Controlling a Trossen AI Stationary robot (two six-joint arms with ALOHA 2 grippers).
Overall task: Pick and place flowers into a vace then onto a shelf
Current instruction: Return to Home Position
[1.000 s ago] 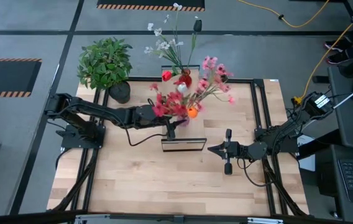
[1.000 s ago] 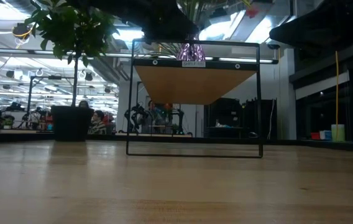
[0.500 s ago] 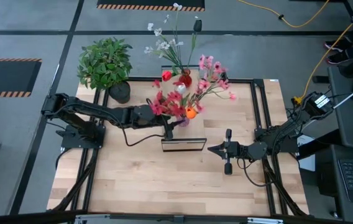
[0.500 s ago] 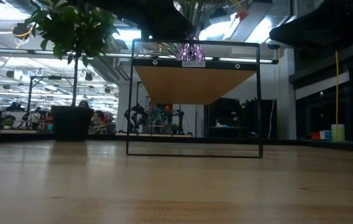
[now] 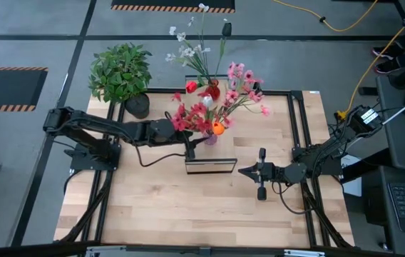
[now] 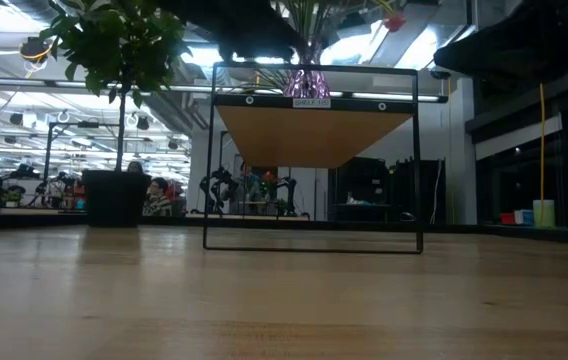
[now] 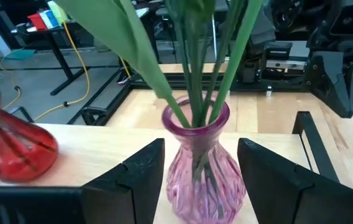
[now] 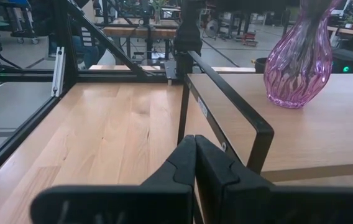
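Flowers (image 5: pixel 233 94), pink and red, fill violet vase (image 7: pixel 198 171) flanked by wide-parted left claw (image 7: pixel 199 152); right claw (image 8: pixel 194 149) closed.

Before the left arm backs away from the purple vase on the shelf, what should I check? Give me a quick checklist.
1. Left gripper fingers open: ok.
2. Violet vase upright on the shelf: ok.
3. Fingers clear of its glass: cannot tell; they flank it closely.
4. Red vase stands apart from the left arm: ok.
5. Flowers overhang the left arm: not ok, may snag.
6. Right gripper shut, parked away: ok.
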